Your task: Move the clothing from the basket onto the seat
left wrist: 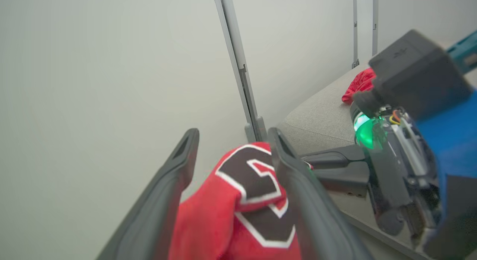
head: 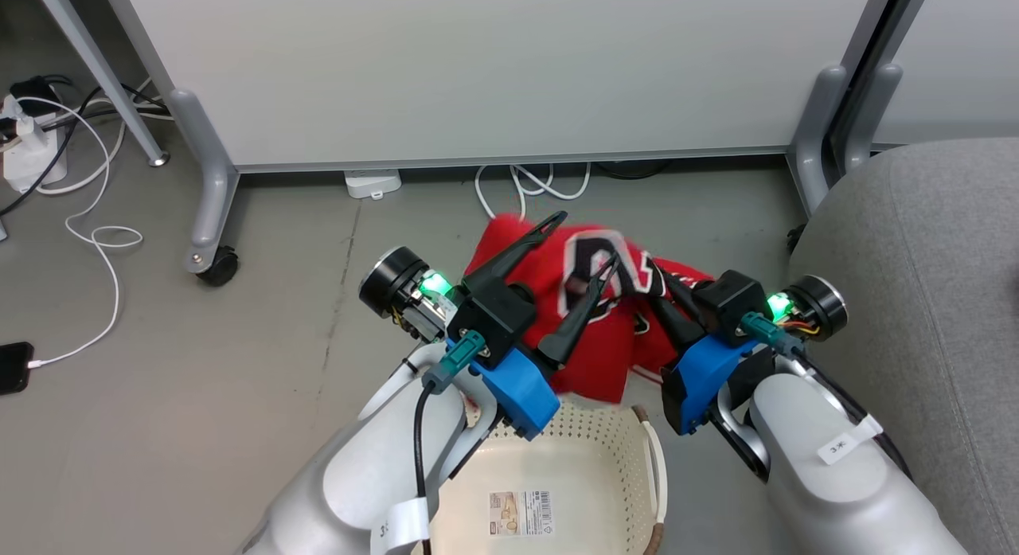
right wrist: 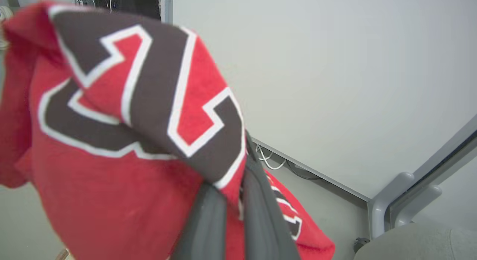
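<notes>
The red jersey (head: 613, 356) with black white-edged numbers hangs in the air above the far end of the cream basket (head: 605, 427). My right gripper (head: 657, 272) is shut on its fabric, and the right wrist view shows the cloth (right wrist: 111, 170) pinched between the fingers (right wrist: 261, 215). My left gripper (head: 589, 240) is open, its fingers (left wrist: 171, 185) standing either side of the jersey (left wrist: 208, 222) without clamping it. The basket holds just its paper label (head: 521, 513). The grey seat (head: 915, 300) lies to the right. A second red garment (left wrist: 357, 84) rests on the seat (left wrist: 320, 118).
A pale partition panel (head: 493, 69) on grey legs with a caster (head: 216, 267) stands close behind the jersey. White cables (head: 95, 236), a charger and a dark phone (head: 14, 367) lie on the floor at the left. More cables (head: 533, 185) run under the panel.
</notes>
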{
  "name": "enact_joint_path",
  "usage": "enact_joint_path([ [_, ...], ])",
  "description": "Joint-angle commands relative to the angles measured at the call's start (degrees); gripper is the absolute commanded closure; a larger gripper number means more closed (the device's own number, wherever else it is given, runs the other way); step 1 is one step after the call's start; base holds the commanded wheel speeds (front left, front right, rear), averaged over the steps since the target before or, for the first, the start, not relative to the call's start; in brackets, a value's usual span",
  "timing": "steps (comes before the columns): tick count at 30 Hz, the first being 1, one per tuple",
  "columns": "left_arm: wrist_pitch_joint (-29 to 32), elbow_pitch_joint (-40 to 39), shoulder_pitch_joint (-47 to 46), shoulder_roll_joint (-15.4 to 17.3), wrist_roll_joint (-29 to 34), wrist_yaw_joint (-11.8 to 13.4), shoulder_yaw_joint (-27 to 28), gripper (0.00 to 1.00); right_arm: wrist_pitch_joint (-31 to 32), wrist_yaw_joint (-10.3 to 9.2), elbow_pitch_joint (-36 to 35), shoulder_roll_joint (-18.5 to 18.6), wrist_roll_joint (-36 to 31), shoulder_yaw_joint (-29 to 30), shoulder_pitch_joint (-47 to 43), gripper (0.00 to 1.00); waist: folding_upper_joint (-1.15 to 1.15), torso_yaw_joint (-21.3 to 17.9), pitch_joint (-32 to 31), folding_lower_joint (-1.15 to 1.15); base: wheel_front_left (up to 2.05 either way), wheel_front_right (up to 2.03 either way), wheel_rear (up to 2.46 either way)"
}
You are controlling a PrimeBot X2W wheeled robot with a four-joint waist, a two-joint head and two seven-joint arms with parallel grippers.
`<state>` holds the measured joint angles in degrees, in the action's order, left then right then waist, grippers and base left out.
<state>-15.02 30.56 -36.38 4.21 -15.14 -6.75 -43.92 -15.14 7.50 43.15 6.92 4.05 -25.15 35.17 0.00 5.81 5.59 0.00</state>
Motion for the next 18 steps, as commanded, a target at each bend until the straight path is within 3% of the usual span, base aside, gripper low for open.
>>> enact_joint_path([
  [1, -0.23, 0.05, 0.24, 0.12, 0.06, 0.45, 0.28, 0.00, -0.01, -0.01, -0.61, 0.24, 0.33, 0.59, -0.56, 1.00, 0.00, -0.13, 0.14, 0.00, 0.00, 0.00, 0.00],
  [9, -0.20, -0.48, 0.70, 0.51, 0.57, 0.71, 1.57, 0.00, -0.01, -0.01, -3.56, 0.59, 1.26, 4.80, -1.12, 1.00, 0.00, -2.03, 2.11, 0.00, 0.00, 0.00, 0.00],
  [18, -0.19, -2.35, -0.39, 0.98, 1.29, 0.40, 2.33, 0.00, -0.01, -0.01, -9.03, 1.86, 1.37, 10.54, -1.84, 1.00, 0.00, -7.13, 6.44, 0.00, 0.00, 0.00, 0.00],
])
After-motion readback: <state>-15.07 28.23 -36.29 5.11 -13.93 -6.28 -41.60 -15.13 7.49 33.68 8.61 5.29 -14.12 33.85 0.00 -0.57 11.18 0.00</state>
